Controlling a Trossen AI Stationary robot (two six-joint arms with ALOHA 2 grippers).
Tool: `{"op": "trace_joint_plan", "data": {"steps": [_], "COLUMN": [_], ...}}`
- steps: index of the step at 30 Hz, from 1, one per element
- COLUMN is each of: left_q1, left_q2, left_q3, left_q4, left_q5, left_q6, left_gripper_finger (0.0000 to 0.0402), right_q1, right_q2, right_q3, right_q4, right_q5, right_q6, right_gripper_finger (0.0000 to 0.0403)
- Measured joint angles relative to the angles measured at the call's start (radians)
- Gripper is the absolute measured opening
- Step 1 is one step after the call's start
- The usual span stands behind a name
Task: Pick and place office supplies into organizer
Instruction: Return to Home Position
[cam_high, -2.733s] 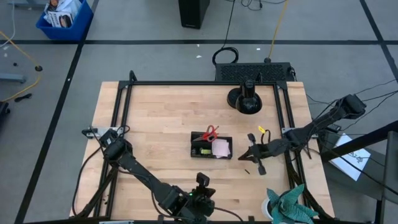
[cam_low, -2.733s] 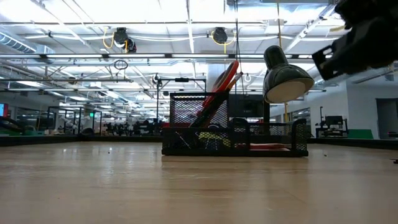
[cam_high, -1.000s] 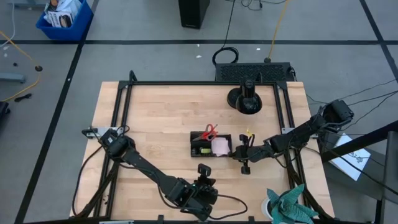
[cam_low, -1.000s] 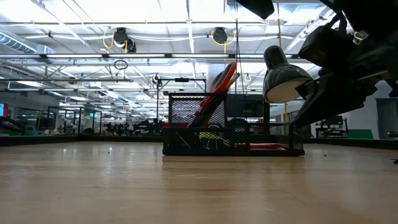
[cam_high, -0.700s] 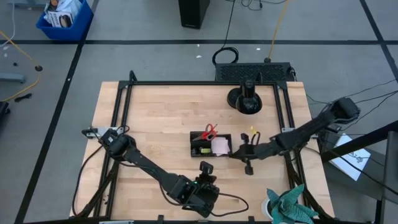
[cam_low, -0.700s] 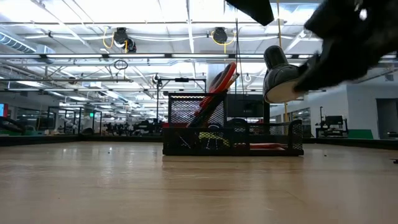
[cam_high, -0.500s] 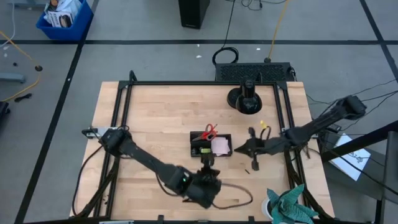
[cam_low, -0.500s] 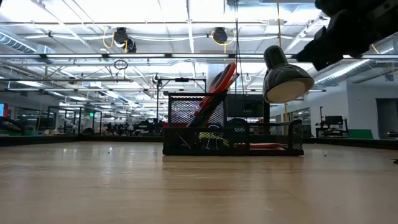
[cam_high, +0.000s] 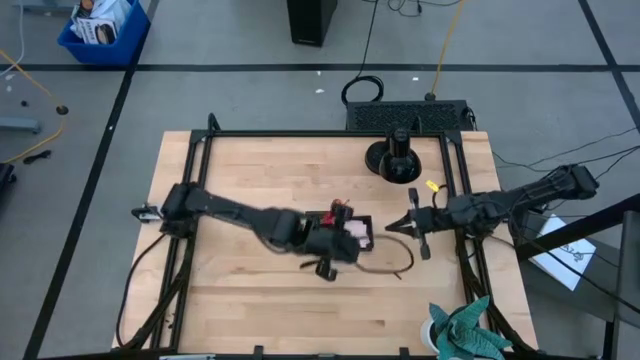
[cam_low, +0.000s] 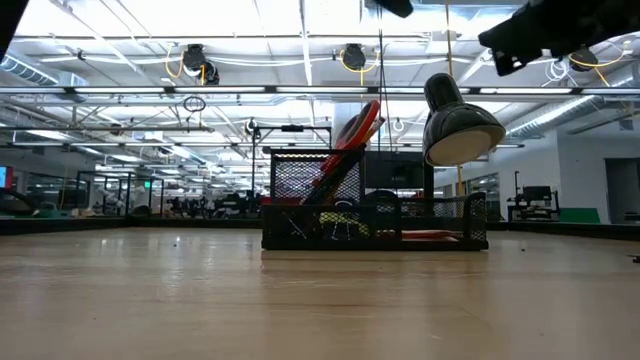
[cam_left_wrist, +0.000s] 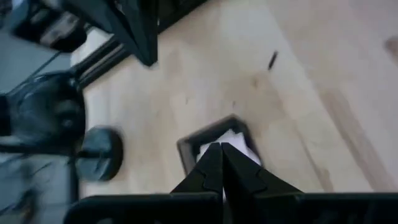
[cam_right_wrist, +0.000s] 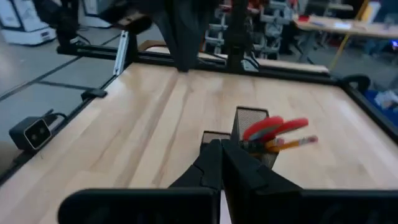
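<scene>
Black mesh forms the organizer (cam_high: 367, 223), which sits near the middle of the table (cam_high: 250, 170). The red scissors (cam_high: 339, 208) stand in its tall cup and the pink pad (cam_high: 356, 234) lies flat in its low tray. It has not moved in the last half second, but both arms have. The left arm was folded toward the table's near edge and now reaches straight across, covering the organizer's side toward that arm's base. The left gripper (cam_high: 335, 245) hangs blurred over the organizer. The right gripper (cam_high: 396, 226) was close beside the organizer's other end — now it stands higher on that side, its arm straighter.

Only the wrist views settle the fingers: each pair is pressed together with nothing between. The left wrist view looks down on a tray corner and the pale pad. The right wrist view alone shows orange pencils (cam_right_wrist: 289, 144) leaning with the scissors in the cup. The low view shows the lamp (cam_low: 458, 128) beyond the organizer with its head bent — from above, too, the head shows beside its round black base. In that view the right arm crosses the upper corner, higher than before.
</scene>
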Motion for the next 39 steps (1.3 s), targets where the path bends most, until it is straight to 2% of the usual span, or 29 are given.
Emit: {"op": "trace_joint_plan", "data": {"steps": [3,7,11,15,19,21,24,27,29,31,33,36,39], "left_q1": [0.07,0.149,0.205,0.236,0.259,0.27,0.268,0.234,0.21,0.197,0.205,0.268,0.349], "left_q2": [-0.028,-0.111,-0.269,-0.486,-0.66,-0.729,-0.813,-0.882,-0.934,-0.978,-1.039,-1.115,-1.162], "left_q3": [-0.036,-0.128,-0.305,-0.563,-0.869,-0.999,-1.148,-1.265,-1.339,-1.408,-1.503,-1.616,-1.659], "left_q4": [0.094,0.219,0.429,0.662,0.933,1.0,1.085,1.15,1.16,1.216,1.309,1.477,1.48], "left_q5": [0.113,0.23,0.36,0.403,0.415,0.407,0.327,0.235,0.211,0.209,0.229,0.348,0.457], "left_q6": [0.036,0.084,0.091,0.073,0.013,-0.015,-0.058,-0.064,-0.041,-0.006,0.015,0.007,-0.045], "left_gripper_finger": [0.0002,0.0002,0.0001,0.0001,0.0001,0.0001,0.0001,0.0001,0.0001,0.0,0.0,0.0,0.0], "right_q1": [-0.09,-0.229,-0.346,-0.422,-0.462,-0.463,-0.442,-0.389,-0.348,-0.32,-0.302,-0.294,-0.297], "right_q2": [0.013,0.025,0.023,-0.025,-0.095,-0.132,-0.207,-0.255,-0.268,-0.282,-0.288,-0.309,-0.331], "right_q3": [0.0,0.0,-0.037,-0.111,-0.155,-0.146,-0.149,-0.15,-0.149,-0.149,-0.149,-0.149,-0.149], "right_q4": [0.049,0.088,0.101,0.156,0.127,0.134,0.103,0.046,0.03,0.003,0.0,-0.025,-0.025], "right_q5": [-0.133,-0.256,-0.38,-0.476,-0.479,-0.478,-0.455,-0.348,-0.297,-0.294,-0.296,-0.309,-0.401], "right_q6": [-0.048,-0.023,0.035,0.111,0.15,0.162,0.171,0.161,0.138,0.111,0.082,0.045,0.015], "right_gripper_finger": [0.0,0.0,0.0,0.0,0.0,0.0,0.0,0.0,0.0,0.0,0.0,0.0,0.0]}}
